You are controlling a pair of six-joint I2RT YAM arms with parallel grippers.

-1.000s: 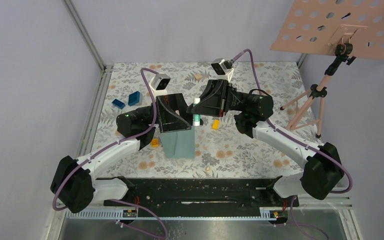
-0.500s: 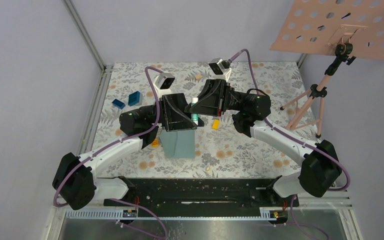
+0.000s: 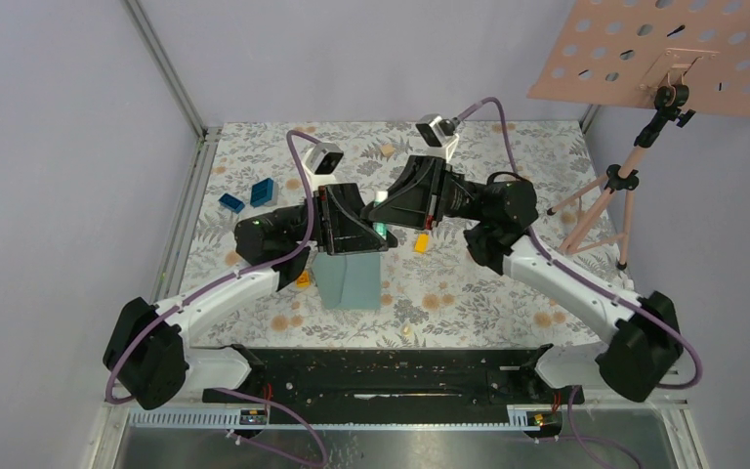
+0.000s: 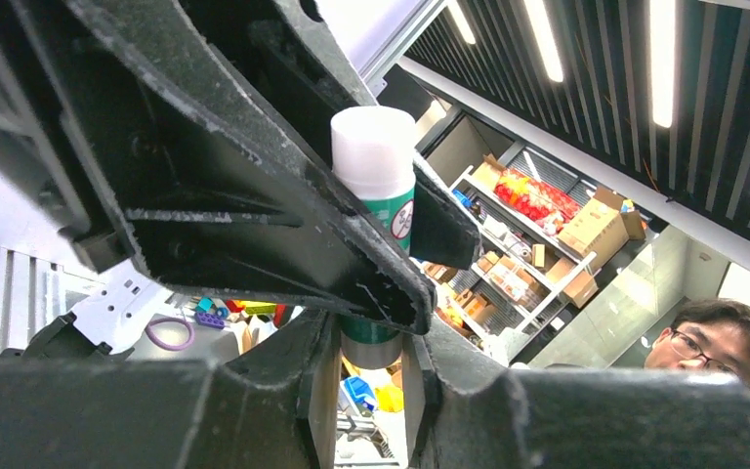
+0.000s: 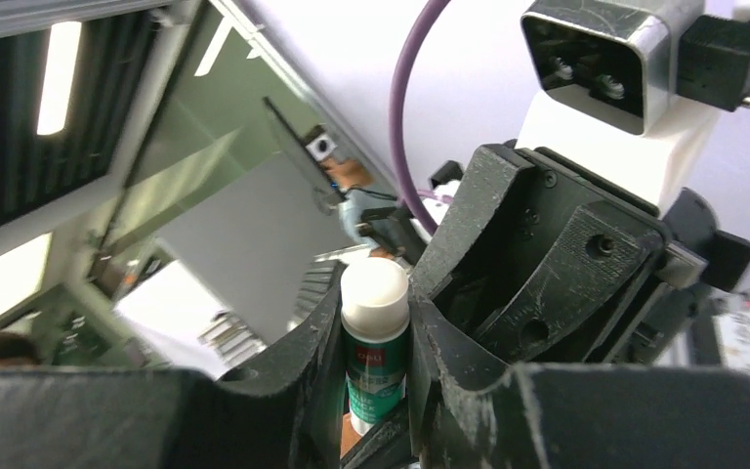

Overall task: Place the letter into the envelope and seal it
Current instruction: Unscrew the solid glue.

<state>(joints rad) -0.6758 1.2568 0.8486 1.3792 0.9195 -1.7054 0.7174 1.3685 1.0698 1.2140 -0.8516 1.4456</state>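
Left gripper [image 4: 371, 363] has just closed: now pinching the glue stick [image 4: 375, 186], which the right gripper [image 5: 375, 376] also pinches. Envelope [image 3: 352, 283] flat on the table below. Letter unseen, probably inside. Likely uncapping glue for sealing.

Robotics lab. Grey-walled test cell [image 3: 49, 147], aluminium frame post [image 3: 161, 63], floral-cloth table [image 3: 469, 293]. Beyond: storage shelving with boxes [image 4: 547, 225], ceiling strip lights [image 4: 664, 59], bespectacled onlooker [image 4: 718, 342].
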